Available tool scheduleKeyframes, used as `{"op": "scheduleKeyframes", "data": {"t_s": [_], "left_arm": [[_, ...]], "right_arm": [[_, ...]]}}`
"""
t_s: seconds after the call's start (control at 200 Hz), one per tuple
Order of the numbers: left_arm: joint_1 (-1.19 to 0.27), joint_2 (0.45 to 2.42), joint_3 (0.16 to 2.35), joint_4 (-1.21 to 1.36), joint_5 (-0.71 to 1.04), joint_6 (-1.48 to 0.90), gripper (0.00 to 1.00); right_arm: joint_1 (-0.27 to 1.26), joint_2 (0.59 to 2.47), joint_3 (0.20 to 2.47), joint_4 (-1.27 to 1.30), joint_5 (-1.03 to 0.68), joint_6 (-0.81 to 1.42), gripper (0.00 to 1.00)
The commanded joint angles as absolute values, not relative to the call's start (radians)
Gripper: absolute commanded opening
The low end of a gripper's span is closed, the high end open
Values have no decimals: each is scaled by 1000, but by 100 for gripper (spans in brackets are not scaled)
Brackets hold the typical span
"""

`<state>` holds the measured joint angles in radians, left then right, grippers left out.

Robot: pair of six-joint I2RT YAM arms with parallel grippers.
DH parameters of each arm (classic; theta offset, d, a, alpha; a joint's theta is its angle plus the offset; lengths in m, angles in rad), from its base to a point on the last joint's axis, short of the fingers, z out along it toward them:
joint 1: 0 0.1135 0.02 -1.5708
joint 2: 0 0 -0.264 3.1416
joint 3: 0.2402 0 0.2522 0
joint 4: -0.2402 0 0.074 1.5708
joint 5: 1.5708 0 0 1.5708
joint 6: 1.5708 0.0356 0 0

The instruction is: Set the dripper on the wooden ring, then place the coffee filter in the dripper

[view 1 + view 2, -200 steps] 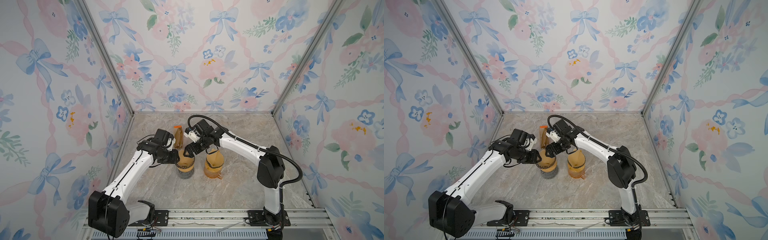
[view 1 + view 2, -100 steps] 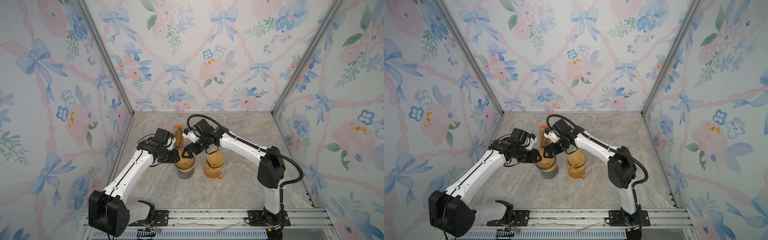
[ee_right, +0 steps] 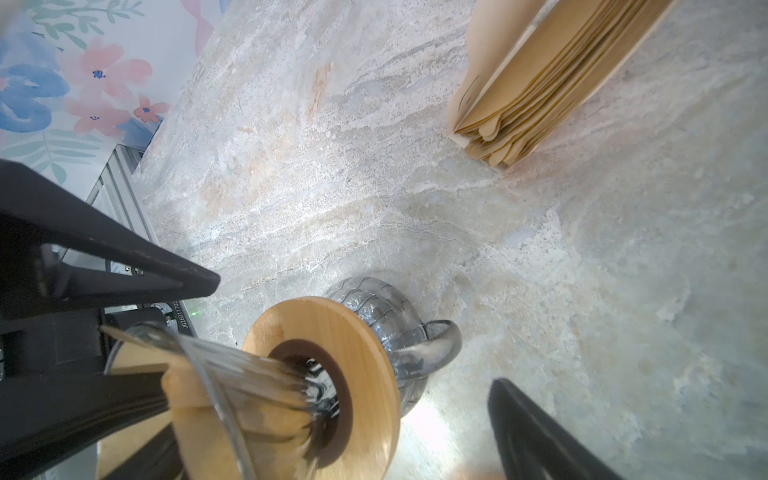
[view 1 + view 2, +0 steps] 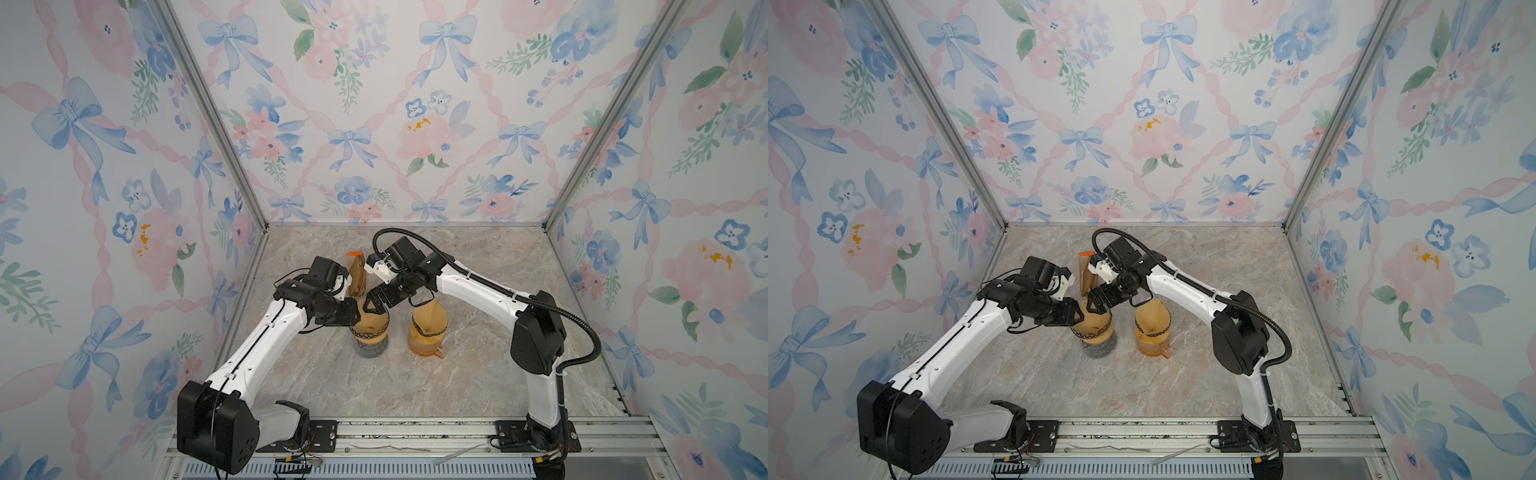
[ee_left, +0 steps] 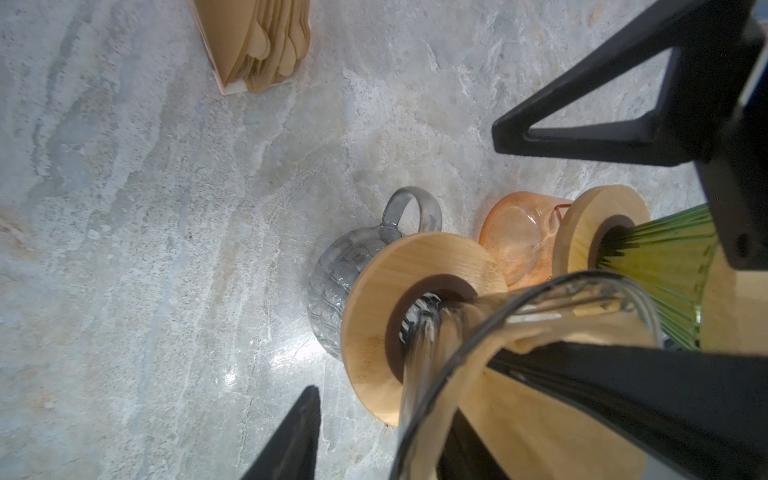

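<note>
At the middle of the marble-look desk (image 4: 457,374), the brown paper cone filter (image 4: 371,322) sits inside the clear glass cone dripper (image 3: 249,374). That dripper rests by its round wooden collar (image 5: 374,299) on a grey textured glass mug (image 5: 332,270).

Straddling the dripper's rim is the left claw (image 4: 358,311): one finger inside on the paper, the other outside with a clear gap to the glass. Jaws apart, not clamped on anything. Opposite it, at the far side of the same rim, is the right claw (image 4: 376,308), jaws wide apart, holding nothing.

Key relation: the filter lies between the two claws, long axis upright, tip down through the collar. The left arm is nearer, with its finger in the cone. The paper's top edge looks folded against that inner finger.

Judgement: placement nearly done. The left claw should lift out along the cone axis, or it drags the paper out.

Just beside it, a green ribbed dripper (image 5: 665,266) over an orange glass cup (image 4: 424,345). Behind both, a stack of spare brown filters (image 4: 356,274).
</note>
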<state>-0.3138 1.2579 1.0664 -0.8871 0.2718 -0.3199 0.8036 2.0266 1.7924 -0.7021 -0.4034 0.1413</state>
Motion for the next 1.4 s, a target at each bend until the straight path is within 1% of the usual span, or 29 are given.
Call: {"op": "scheduleKeyframes", "data": {"t_s": [0.0, 0.185, 0.28, 0.4, 0.72, 0.91, 1.27, 1.395], "left_arm": [[-309, 1250, 1096, -891, 296, -308, 50], [-309, 1242, 1108, -892, 322, -311, 57], [-308, 1234, 1102, -892, 329, -311, 59], [-309, 1228, 1084, -894, 326, -309, 59], [-311, 1206, 1089, -900, 330, -290, 61], [-312, 1217, 1077, -900, 298, -296, 60], [-314, 1215, 1076, -928, 306, -288, 58], [-312, 1233, 1074, -933, 277, -290, 58]], "right_arm": [[784, 1973, 1734, -667, -389, 164, 96], [778, 1946, 1682, -639, -387, 182, 96], [780, 1931, 1654, -612, -394, 202, 96], [782, 1913, 1650, -607, -390, 220, 96], [833, 1866, 1688, -722, -247, 297, 96], [846, 1859, 1683, -724, -228, 337, 96], [846, 1862, 1654, -731, -165, 351, 96], [845, 1848, 1637, -721, -160, 356, 96]]}}
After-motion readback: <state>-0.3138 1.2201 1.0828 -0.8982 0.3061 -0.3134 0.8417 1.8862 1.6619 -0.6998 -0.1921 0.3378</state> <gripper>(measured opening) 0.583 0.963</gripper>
